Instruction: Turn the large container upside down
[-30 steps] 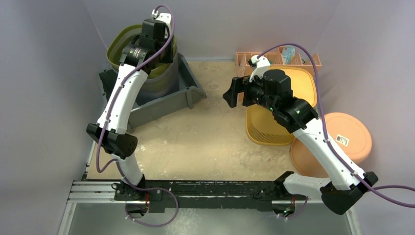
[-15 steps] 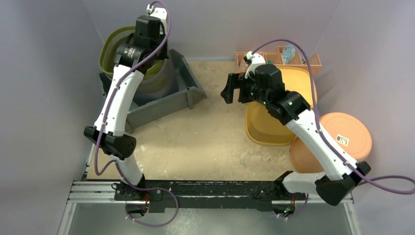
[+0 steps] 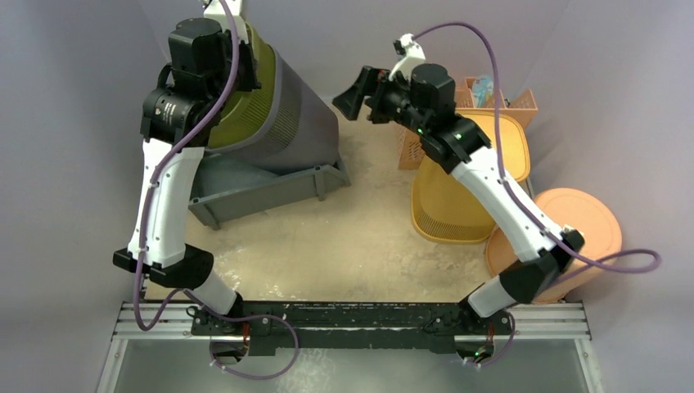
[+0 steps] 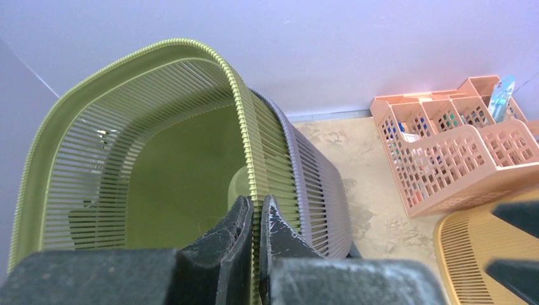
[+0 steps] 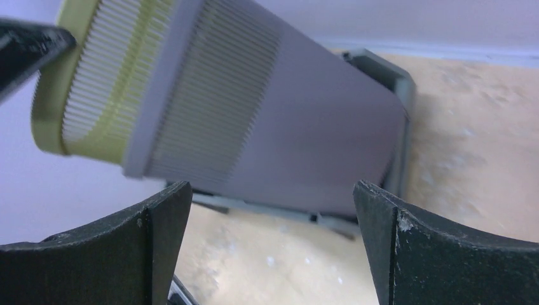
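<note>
The large container [image 3: 299, 115] is a grey ribbed basket with an olive-green basket [image 4: 159, 165] nested inside. It is tilted with its base still in the grey bin [image 3: 262, 187] at the back left, mouth facing up and to the left. My left gripper [image 4: 257, 204] is shut on its rim, one finger inside the green wall and one outside. In the top view that gripper [image 3: 243, 59] sits at the container's upper edge. My right gripper [image 3: 358, 92] is open and hovers just right of the container's base. In the right wrist view the grey side [image 5: 279, 127] fills the space beyond the right gripper [image 5: 272, 187].
A yellow basket [image 3: 450, 214] lies right of centre with a yellow lid [image 3: 503, 143] behind it. A round orange tub stands bottom up at the far right. A pink slotted organizer [image 4: 457, 146] stands at the back wall. Purple walls enclose three sides.
My left gripper closed on the rim and tipped the container to the left, its base still in the bin. My right arm swung up and left toward the container's base, still open.
</note>
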Motion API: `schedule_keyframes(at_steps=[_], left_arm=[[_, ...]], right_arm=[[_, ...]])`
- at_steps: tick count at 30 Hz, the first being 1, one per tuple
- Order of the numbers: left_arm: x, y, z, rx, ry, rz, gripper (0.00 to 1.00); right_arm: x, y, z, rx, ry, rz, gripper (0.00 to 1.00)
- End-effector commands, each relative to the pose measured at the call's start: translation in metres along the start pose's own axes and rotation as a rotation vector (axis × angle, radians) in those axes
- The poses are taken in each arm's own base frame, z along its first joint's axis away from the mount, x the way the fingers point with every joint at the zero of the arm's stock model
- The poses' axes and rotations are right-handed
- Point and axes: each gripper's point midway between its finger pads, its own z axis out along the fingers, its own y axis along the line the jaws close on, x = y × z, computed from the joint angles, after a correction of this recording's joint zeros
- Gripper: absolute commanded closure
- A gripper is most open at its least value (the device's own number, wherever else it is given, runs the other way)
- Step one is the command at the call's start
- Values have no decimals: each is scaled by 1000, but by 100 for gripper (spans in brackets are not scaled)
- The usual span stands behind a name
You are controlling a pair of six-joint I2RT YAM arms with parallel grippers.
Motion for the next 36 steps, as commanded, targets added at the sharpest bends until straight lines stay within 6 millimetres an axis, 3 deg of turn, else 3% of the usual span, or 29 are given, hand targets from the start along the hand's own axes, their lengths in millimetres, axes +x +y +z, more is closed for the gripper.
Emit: schedule_keyframes(at_steps=[1,5,9,13,17,23,28,32,36], left_arm=[[-71,5,-39,17,-260,-3,100],[-68,10,-40,-3,-247,13,100],[-66,12,-40,-16,-242,14,100],[-79,17,-52,-29,-284,8,100],[-103,27,-77,-63,-356,-6,100],[-141,40,-132,-67,-535,-63,100],[-163,54,-175,-86,-667,-123,100],[-166,74,-188,-181,-727,-175,100],[-172,74,-199,-162,-760,-203,100]], right_arm=[[-30,53,30,-204,-78,42,0],[-30,89,49,-285,-74,24,0],[-14,102,71,-325,-26,33,0],[11,97,86,-323,35,63,0],[41,91,84,-339,100,160,0],[52,84,93,-321,108,196,0],[65,76,97,-307,123,216,0],[69,73,90,-335,110,259,0],[71,72,86,-350,91,280,1]])
